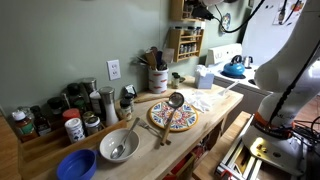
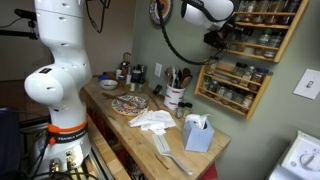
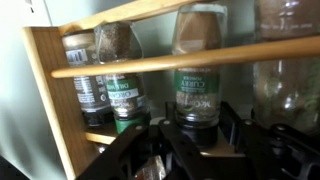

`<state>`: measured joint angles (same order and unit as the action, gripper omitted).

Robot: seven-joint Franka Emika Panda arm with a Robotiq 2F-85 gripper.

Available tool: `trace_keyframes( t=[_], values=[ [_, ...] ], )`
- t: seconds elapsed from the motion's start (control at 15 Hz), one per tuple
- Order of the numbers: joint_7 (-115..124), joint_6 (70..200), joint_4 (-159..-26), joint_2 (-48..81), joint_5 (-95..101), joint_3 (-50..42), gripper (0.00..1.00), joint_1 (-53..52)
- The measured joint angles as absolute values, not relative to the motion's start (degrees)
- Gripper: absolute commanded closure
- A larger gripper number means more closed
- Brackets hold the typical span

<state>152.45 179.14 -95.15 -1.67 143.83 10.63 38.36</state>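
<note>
My gripper (image 3: 190, 150) is up at the wall-mounted spice rack (image 2: 250, 50), jaws about half open. Wrist view shows the black fingers (image 3: 130, 155) at the bottom edge, mostly cut off and dark. They look closed around the base of a spice jar (image 3: 197, 90), but the contact itself is hidden, so I can't confirm a firm hold.

That jar: clear glass, cylindrical, brownish powder, green label, text reading "CURRY". It sits behind a thin wooden rail (image 3: 200, 57). A neighbour jar (image 3: 120, 75) just beside it has the same build and darker contents. A third one (image 3: 85, 75) near the rack's side panel is partly hidden by the rail.

In both exterior views the gripper (image 2: 215, 38) is small, dark against the shelves, fingertips indistinct. In an exterior view the rack (image 1: 185, 40) is tiny, the jars unresolvable. Rack is light unfinished wood.
</note>
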Motion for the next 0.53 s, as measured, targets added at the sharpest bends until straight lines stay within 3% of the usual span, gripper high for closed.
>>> trace_keyframes(
  t=[0.53],
  values=[
    [155.5,178.2,-99.1,-4.9,143.0,9.2,0.79,36.7]
  ],
)
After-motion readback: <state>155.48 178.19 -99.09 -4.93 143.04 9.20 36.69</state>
